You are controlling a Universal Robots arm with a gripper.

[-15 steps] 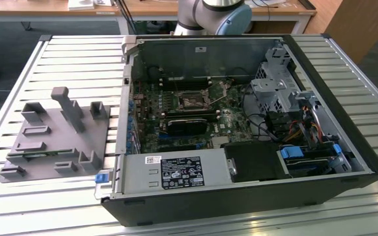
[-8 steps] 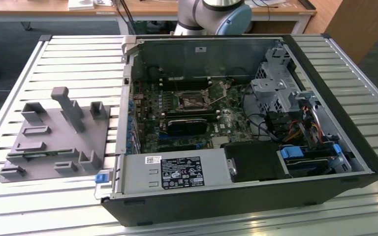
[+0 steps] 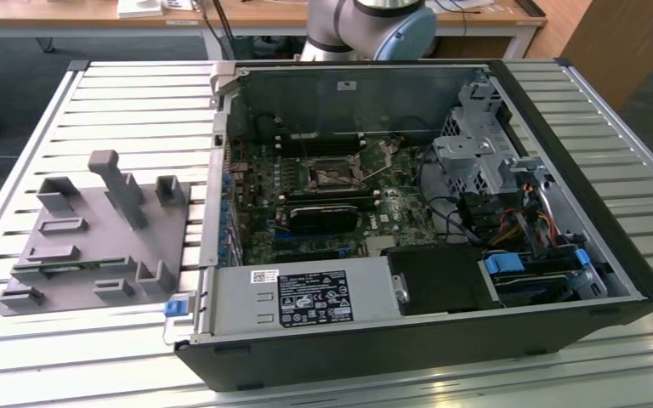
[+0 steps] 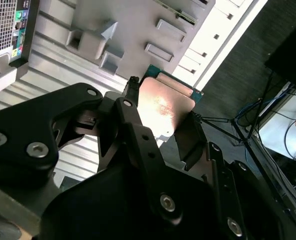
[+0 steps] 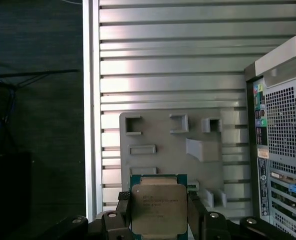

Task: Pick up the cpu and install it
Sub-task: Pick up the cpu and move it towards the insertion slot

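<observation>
The tool (image 5: 158, 214) is clamping the cpu (image 5: 158, 207), its dark fingers (image 5: 194, 212) pressing on two opposite edges of the chip w/ the jaws closed in on it. In the first wrist view the cpu is showing its silver-grey lid w/ a thin green rim peeking out round it. In the second wrist view the cpu (image 4: 165, 107) is catching a warm glare and sitting btwn the same two fingers, w/ the tool's black linkage crowding the foreground. The chip is hanging in the air, off every surface, over the slatted metal counter (image 5: 162, 50) and the grey fixture plate (image 5: 162, 135), near the counter's edge where the dark floor (image 5: 38, 100) is beginning. The fixture plate is lying flat on the counter, its raised blocks and shallow pockets facing up. Just beside the plate the PC case (image 5: 282, 150) is showing its perforated rear panel and ports. In the exterior view the PC case (image 3: 417, 340) is lying on its side, side panel off, taking up the centre and right of the frame, w/ the fixture plate (image 3: 88, 246) at centre left. Inside, the mobo (image 3: 303, 204) is lying exposed w/ the cpu socket (image 3: 336, 177) near the middle, frame open, and a black block (image 3: 324, 214) just below it. The PSU (image 3: 303, 297) is sitting along the lower edge. The arm (image 3: 372, 25) is standing at top centre, behind the case.
</observation>
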